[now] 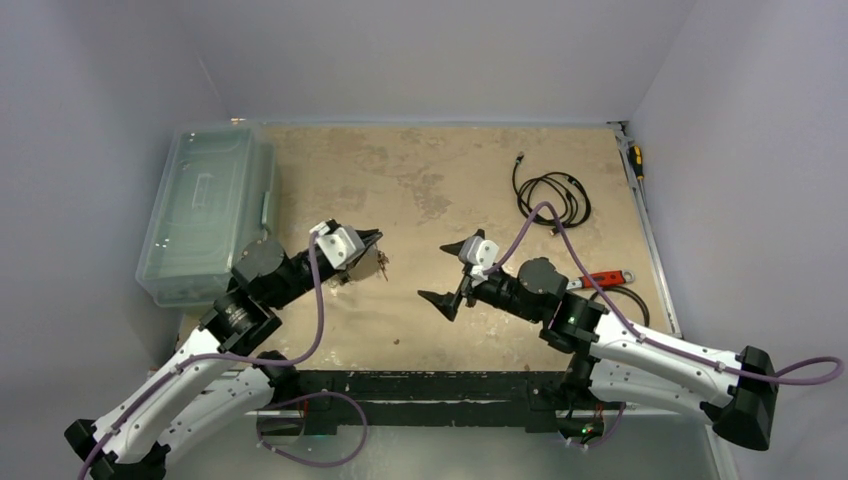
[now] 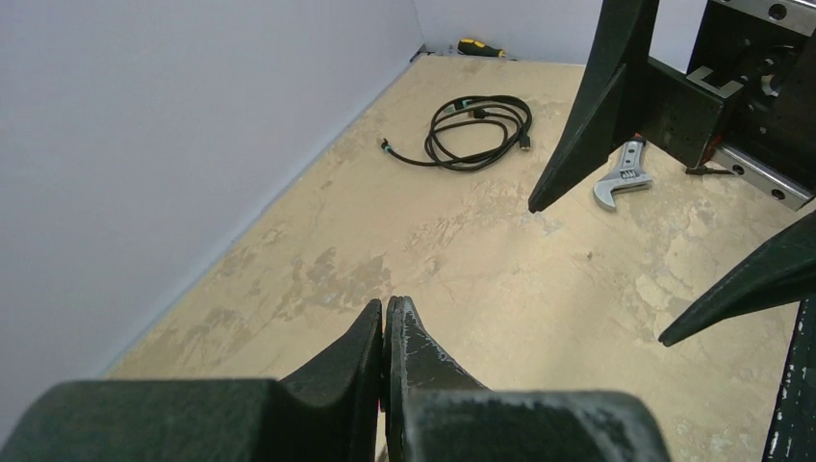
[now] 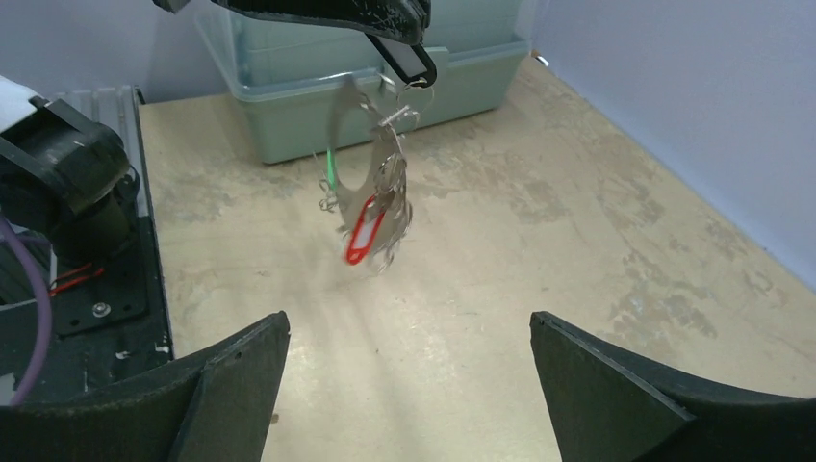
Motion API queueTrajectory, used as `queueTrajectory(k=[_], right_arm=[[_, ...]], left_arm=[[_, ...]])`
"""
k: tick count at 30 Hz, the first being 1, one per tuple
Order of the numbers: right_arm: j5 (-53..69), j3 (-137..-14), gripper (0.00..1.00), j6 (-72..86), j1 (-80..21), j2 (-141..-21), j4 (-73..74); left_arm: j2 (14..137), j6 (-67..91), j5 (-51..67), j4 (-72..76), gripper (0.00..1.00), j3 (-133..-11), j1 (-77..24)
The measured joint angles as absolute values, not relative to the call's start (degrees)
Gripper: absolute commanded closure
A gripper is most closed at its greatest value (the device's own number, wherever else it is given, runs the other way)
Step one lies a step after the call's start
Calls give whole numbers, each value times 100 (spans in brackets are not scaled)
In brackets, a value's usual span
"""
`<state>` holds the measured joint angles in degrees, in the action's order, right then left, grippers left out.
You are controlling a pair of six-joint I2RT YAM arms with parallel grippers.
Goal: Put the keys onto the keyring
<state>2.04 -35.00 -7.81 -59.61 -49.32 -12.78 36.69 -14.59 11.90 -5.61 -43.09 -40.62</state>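
Note:
In the right wrist view the keyring (image 3: 348, 135), a pale silver oval loop, hangs blurred in the air above the table. Keys dangle with it: a red-headed key (image 3: 363, 229) lowest and a green one (image 3: 330, 169) on the left. A black-headed key (image 3: 412, 60) sticks out of the left gripper (image 3: 409, 34), which is shut on it and carries the bunch. From above, the left gripper (image 1: 372, 238) holds the bunch (image 1: 382, 263) left of centre. My right gripper (image 1: 437, 272) stands wide open, a short way right of the bunch, with nothing between its fingers (image 3: 241, 371).
A translucent green lidded box (image 1: 205, 210) stands at the left edge. A black coiled cable (image 1: 555, 195) lies at the back right. A red-handled silver wrench (image 1: 605, 280) lies by the right arm, and a yellow-black screwdriver (image 1: 635, 160) lies against the right wall.

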Motion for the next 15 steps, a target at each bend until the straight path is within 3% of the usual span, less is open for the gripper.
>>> queueTrajectory(k=[15], right_arm=[[-172, -3183, 3, -523, -5961, -4517, -1227]], left_arm=[[4338, -1402, 1007, -51, 100, -4296, -4058]])
